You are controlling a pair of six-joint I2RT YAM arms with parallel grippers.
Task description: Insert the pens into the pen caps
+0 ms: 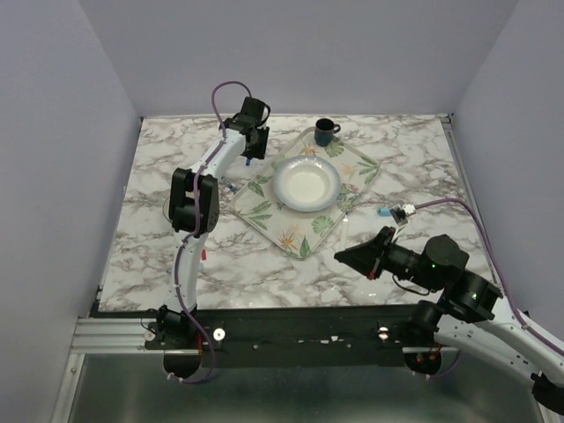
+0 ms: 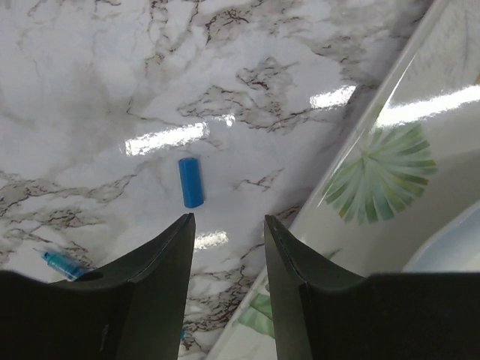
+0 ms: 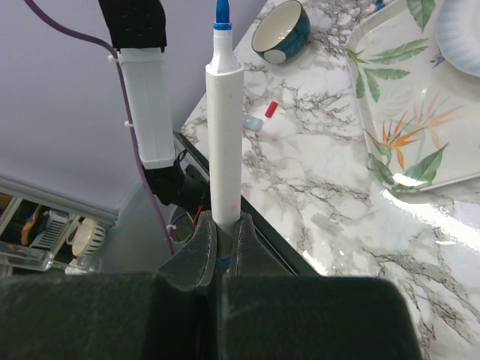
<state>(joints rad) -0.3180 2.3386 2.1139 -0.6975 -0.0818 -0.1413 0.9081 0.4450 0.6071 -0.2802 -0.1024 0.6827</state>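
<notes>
My left claw (image 2: pixel 229 221) hangs open over the table near its far edge, just left of the tray (image 2: pixel 375 120). Nothing is in it. A blue cap (image 2: pixel 191 182) lies flat on the table right in front of my fingers (image 2: pixel 161 262), not touching them. My right claw (image 3: pixel 223 240) is shut tight on a white marker (image 3: pixel 225 142), close to the table's near edge on the right side. The marker's blue tip sticks out bare. A red cap (image 3: pixel 271 108) and a light-blue cap (image 3: pixel 253 123) lie near each other on the table.
</notes>
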